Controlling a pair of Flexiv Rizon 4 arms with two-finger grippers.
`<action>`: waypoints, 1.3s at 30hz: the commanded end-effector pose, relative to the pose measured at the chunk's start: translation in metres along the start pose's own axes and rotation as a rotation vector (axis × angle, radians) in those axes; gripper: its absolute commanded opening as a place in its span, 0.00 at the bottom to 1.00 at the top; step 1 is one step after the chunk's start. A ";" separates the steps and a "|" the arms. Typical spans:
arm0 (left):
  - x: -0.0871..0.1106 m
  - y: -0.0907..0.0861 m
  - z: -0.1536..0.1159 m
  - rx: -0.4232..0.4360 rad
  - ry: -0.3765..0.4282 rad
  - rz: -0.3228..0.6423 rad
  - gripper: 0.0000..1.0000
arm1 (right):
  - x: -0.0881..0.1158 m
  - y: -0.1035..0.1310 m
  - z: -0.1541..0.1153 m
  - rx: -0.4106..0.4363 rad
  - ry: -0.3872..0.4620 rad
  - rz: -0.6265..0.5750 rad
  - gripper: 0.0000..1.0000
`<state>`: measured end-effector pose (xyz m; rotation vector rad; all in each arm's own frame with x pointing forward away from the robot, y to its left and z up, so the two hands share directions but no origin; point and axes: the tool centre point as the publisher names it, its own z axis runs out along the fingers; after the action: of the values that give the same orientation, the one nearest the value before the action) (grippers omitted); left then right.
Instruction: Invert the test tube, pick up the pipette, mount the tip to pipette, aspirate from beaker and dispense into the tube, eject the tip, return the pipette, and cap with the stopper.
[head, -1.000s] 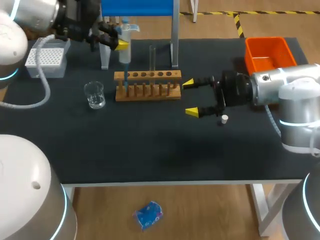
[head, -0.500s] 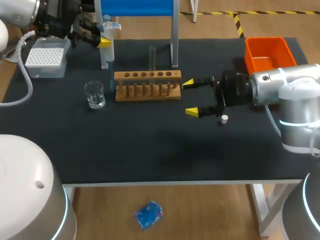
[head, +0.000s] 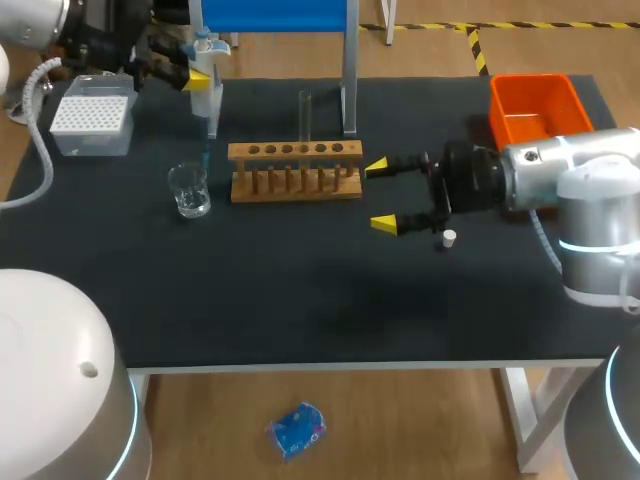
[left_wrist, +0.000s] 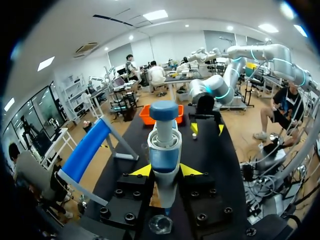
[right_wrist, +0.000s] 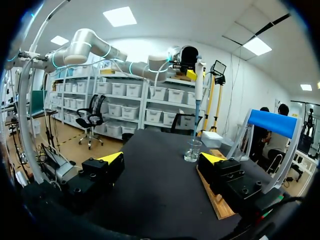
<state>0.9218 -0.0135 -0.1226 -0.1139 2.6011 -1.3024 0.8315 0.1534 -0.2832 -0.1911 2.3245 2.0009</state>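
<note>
My left gripper (head: 199, 78) is shut on the white and blue pipette (head: 205, 95), held upright at the table's back left. Its blue tip hangs just above the glass beaker (head: 189, 190). In the left wrist view the pipette (left_wrist: 164, 150) stands between my yellow fingertips (left_wrist: 142, 171), with the beaker (left_wrist: 161, 225) below it. A test tube (head: 304, 115) stands upright in the wooden rack (head: 295, 170). My right gripper (head: 385, 195) stands open to the right of the rack, holding nothing. The small white stopper (head: 449, 238) lies beside it. Ahead of the right gripper (right_wrist: 162, 160) I see the beaker (right_wrist: 193, 150) and the pipette (right_wrist: 198, 85).
A white tip box (head: 92, 125) sits at the back left corner. An orange bin (head: 538, 105) stands at the back right. The blue-topped pipette stand (head: 349, 70) rises behind the rack. The front half of the dark table (head: 320, 310) is bare.
My left arm has carried the pipette leftward, from over the rack's left end to above the beaker. The right arm has not moved.
</note>
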 end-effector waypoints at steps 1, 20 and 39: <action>-0.003 0.007 -0.015 -0.009 0.002 0.001 0.00 | 0.001 0.000 0.000 0.000 -0.002 -0.001 1.00; -0.010 0.019 -0.021 -0.003 -0.010 -0.001 0.00 | 0.002 -0.001 0.031 0.130 -0.029 -0.026 1.00; -0.010 0.019 -0.021 -0.003 -0.010 -0.001 0.00 | -0.049 -0.026 0.168 0.200 0.033 0.020 1.00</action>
<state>0.9273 0.0156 -0.1246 -0.1237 2.5963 -1.2935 0.8606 0.2653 -0.3075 -0.1677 2.5061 1.7809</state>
